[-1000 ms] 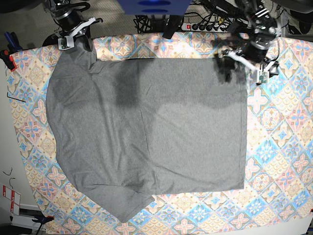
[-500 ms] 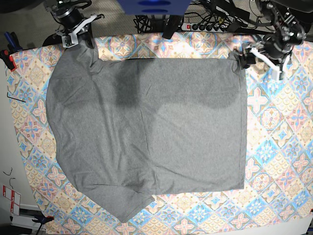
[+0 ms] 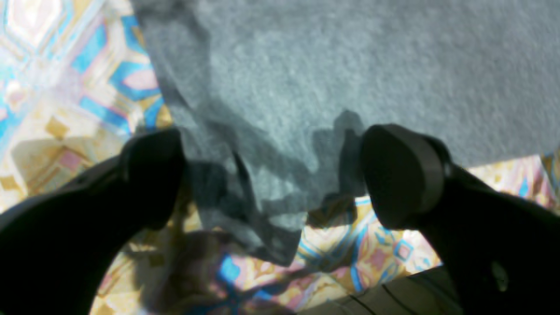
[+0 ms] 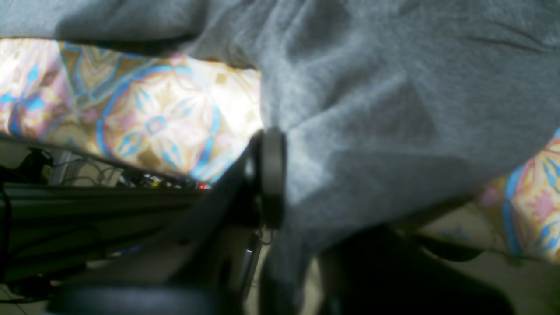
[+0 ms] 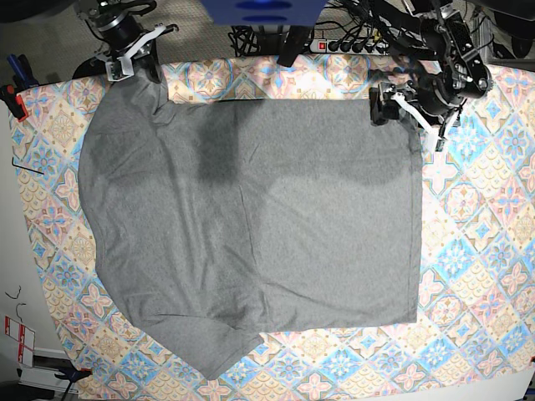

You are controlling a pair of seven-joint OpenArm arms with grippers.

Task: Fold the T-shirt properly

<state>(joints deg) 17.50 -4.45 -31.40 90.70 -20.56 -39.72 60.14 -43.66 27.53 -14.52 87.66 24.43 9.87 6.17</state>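
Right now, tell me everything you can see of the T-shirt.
The T-shirt is plain heather-grey knit fabric with no print showing, spread nearly flat on the patterned tablecloth with a few soft creases. Its right edge runs straight; the left side curves out, and a point of cloth sticks out at the bottom. The right gripper is shut on the far left corner, lifting it into folds. The left gripper is open, its fingers straddling the far right corner without pinching it.

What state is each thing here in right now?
T-shirt: spread flat, one far corner pinched.
Right gripper: shut on T-shirt.
Left gripper: open, hovering at the other far corner.
Tablecloth: laid flat under the T-shirt.
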